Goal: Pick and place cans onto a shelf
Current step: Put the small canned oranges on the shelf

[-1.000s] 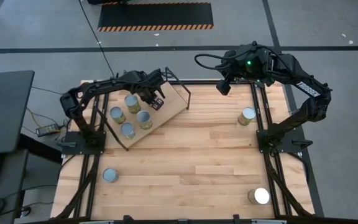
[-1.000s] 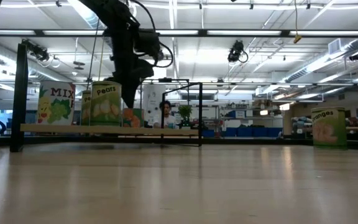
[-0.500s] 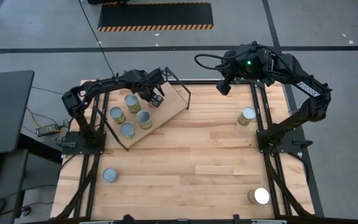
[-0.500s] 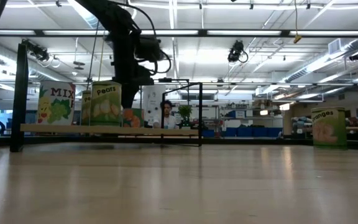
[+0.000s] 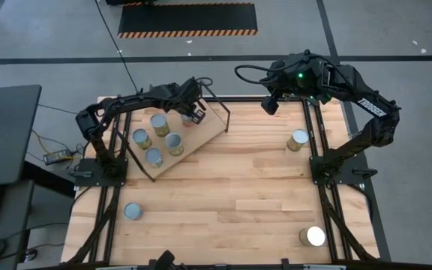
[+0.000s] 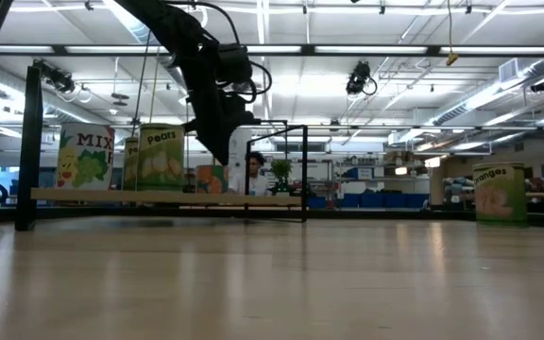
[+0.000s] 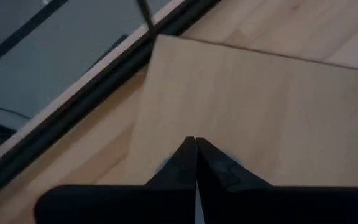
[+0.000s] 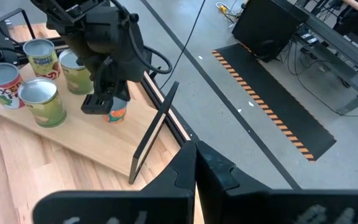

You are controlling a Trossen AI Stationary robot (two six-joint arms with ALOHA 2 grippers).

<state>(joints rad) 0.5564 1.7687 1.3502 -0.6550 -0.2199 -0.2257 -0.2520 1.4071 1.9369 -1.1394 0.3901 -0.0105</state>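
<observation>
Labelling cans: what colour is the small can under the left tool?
Orange, white band on top; the small can shows best in the right wrist view.

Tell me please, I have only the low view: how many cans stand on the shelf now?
Observer: Five cans stand on the shelf, counted in the high view.
Operator: Does the left gripper hold one?
Observer: No. The left gripper is shut and empty above the board, beside an orange-labelled can.
Operator: How many are off the shelf?
Observer: Three stand on the table: one by the right arm, two at the end away from the shelf.
</observation>
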